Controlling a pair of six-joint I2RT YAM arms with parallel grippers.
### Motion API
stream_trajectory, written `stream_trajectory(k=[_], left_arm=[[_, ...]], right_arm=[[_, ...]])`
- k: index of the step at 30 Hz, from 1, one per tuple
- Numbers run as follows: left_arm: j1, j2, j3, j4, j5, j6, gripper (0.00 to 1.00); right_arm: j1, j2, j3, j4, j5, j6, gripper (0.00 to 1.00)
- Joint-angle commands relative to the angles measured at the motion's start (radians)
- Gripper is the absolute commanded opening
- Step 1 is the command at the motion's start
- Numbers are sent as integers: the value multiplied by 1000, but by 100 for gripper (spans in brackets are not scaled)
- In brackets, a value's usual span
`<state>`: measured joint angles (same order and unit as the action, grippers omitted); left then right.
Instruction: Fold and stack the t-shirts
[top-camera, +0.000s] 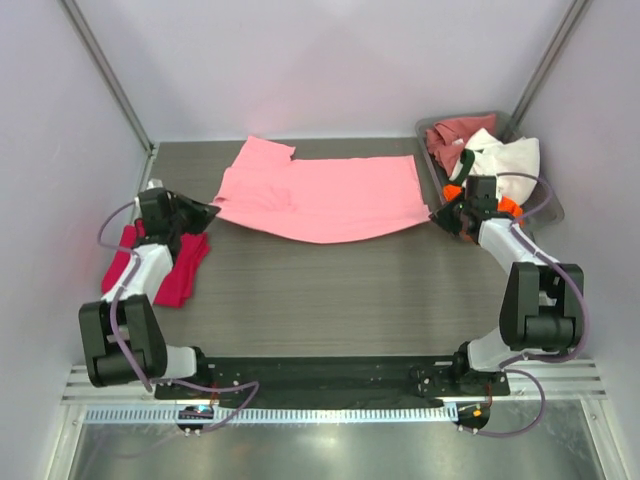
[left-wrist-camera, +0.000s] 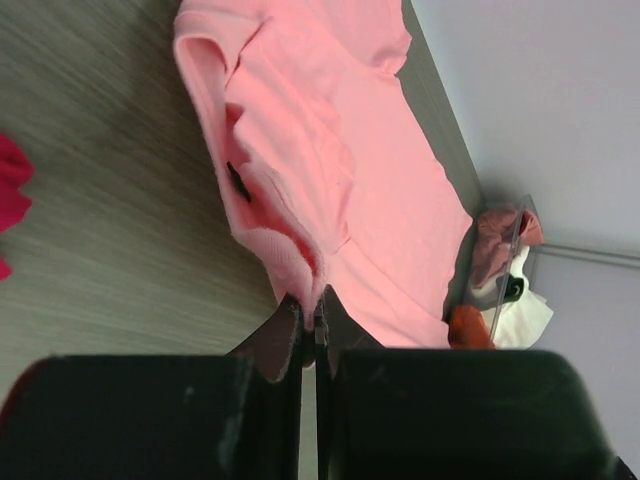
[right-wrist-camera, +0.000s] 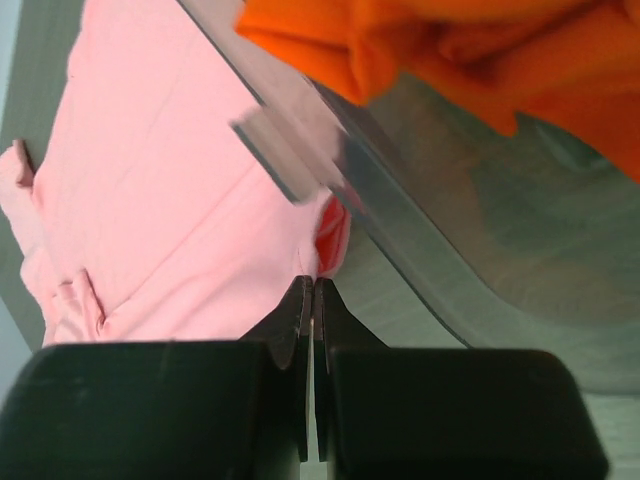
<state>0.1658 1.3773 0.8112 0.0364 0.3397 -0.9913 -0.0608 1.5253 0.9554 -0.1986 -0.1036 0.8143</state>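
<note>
Across the far half of the table (top-camera: 330, 290), top view: we note the light pink t-shirt (top-camera: 320, 195) spread out, left gripper (top-camera: 208, 212) at its left corner, right gripper (top-camera: 440, 218) at its right corner; a magenta-red t-shirt (top-camera: 185, 270) lies at the left edge. Left wrist: jaws pressed together, pinching the pink hem. Right wrist: jaws likewise pinching pink cloth, just beside the tray (right-wrist-camera: 400, 220) holding an orange t-shirt (right-wrist-camera: 450, 50).
</note>
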Motion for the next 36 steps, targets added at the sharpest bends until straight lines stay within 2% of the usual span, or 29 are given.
stream_trajectory(k=[1,9,16,21,22,23,24,25,26,27,28,32,33,36], left_arm=[[8,-107,-75,-25,-62,45,0],[9,-299,-176,-159,-110,74,0],[8,-422,-196,-442,-260,137,0],[8,-512,-251,-509,-287,123,0],[8,-523,-262,-513,-289,118,6],[6,-534,-268,-518,-286,123,17],[8,-541,-268,-541,-291,135,41],[8,-561,-270,-556,-298,137,80],[8,-572,-267,-575,-315,134,95],[5,-584,-265,-582,-308,137,99],[6,-601,-265,-575,-294,143,100],[1,-641,-203,-567,-266,158,100],[-3,-632,-182,-563,-263,169,100],[-23,-552,-77,-555,-246,210,100]], right_arm=[[-1,-76,-87,44,7,-40,1],[-1,-275,-247,34,15,-58,1],[-1,-408,-392,1,25,-49,1],[-1,-482,-458,-48,71,-17,1],[-1,-493,-475,-71,85,-9,1],[-1,-519,-483,-82,93,-3,1],[1,-534,-491,-91,97,3,3],[0,-548,-504,-104,99,6,12],[1,-577,-509,-108,99,3,28],[0,-591,-509,-114,137,-1,62],[-1,-603,-503,-119,148,-9,66],[3,-617,-417,-139,170,-120,65],[7,-599,-394,-137,168,-144,61],[42,-556,-291,-139,162,-233,59]])
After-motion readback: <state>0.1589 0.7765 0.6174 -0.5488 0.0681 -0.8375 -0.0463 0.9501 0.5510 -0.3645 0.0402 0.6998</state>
